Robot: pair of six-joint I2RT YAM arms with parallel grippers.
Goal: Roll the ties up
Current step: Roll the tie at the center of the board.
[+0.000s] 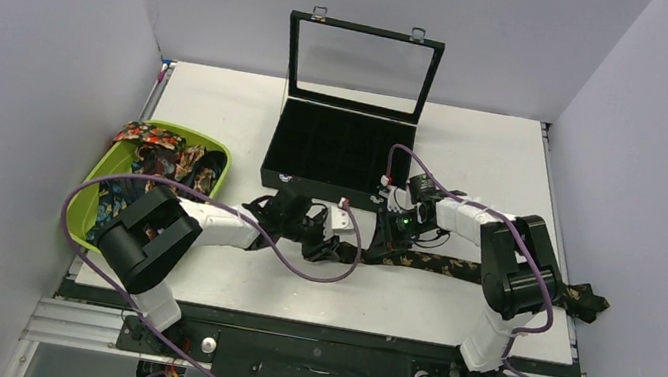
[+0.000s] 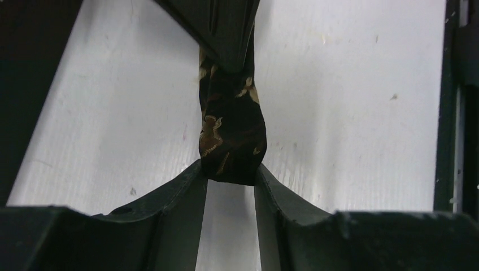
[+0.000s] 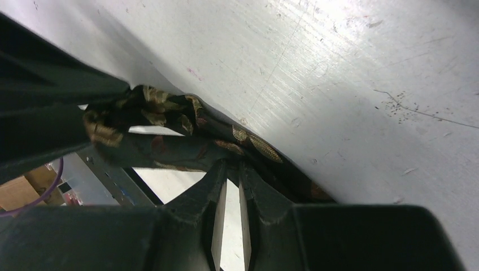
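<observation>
A dark tie with tan-gold florals (image 1: 459, 267) lies across the table's front, its far end at the right edge (image 1: 587, 302). My left gripper (image 1: 351, 247) is shut on the tie's folded near end, seen between its fingertips in the left wrist view (image 2: 230, 169), where the tie (image 2: 231, 127) hangs just above the table. My right gripper (image 1: 390, 240) is still slightly open at the same tie a little further along; the right wrist view shows its gripper (image 3: 230, 167) at the fabric (image 3: 248, 141). The right fingers (image 2: 226, 34) show at the top of the left wrist view.
A green bin (image 1: 92, 186) at the left holds several more patterned ties (image 1: 158, 156). A black compartment box (image 1: 335, 153) with its glass lid (image 1: 359, 66) raised stands at the back centre. Purple cables (image 1: 297, 269) loop beside both arms.
</observation>
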